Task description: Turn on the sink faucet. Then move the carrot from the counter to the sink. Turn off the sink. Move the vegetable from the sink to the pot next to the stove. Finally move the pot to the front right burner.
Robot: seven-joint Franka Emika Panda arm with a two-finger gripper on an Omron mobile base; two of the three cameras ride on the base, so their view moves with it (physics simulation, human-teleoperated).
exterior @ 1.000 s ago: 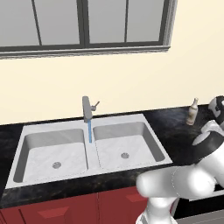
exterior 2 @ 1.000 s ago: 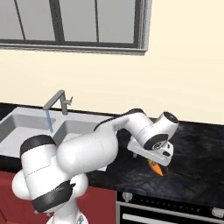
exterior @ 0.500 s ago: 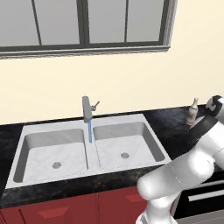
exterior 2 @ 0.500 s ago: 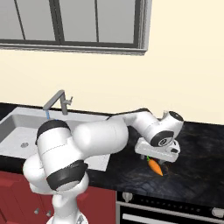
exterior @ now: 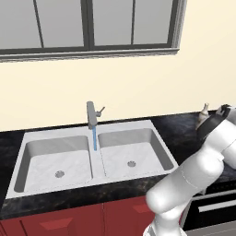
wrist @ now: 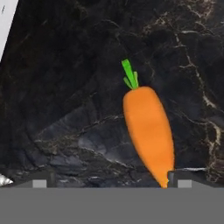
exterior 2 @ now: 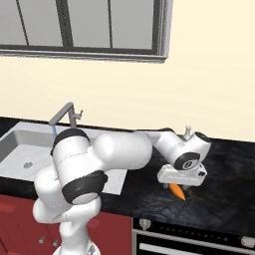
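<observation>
Hovering low over the counter [exterior 2: 234, 174], gripper [exterior 2: 180, 187] points down at the carrot [exterior 2: 177, 191], jaws spread wide, nothing held. In the hand view the two fingertips [wrist: 43, 179] sit far apart at the bottom edge; carrot [wrist: 147, 131] lies flat on the black marbled counter [wrist: 65, 87] between them, nearer the right-hand tip, narrow end pointing toward the camera and just beside that tip, green stem pointing away. Can't tell whether the tip touches it. From the right base view the carrot's orange end pokes out just under the hand, on the stone just above the stove [exterior 2: 199, 226] front with its grey knobs [exterior 2: 146, 224]. Sink faucet [exterior: 92, 115] stands upright behind the divider of the sink [exterior: 94, 159], lever handle sticking off to the right; a thin blue stream of water [exterior: 95, 138] runs from the spout down onto the divider between the two bowls. Both bowls show their round drains. Same faucet [exterior 2: 64, 115] and sink [exterior 2: 30, 149] sit left of the arm in the right base view, well apart from the carrot. A pale slim bottle [exterior: 202, 116] stands on the counter [exterior: 179, 126] near the wall, right of the sink. Red cabinet fronts [exterior: 73, 221] run below the stone. Window [exterior: 87, 25] above the sink.
</observation>
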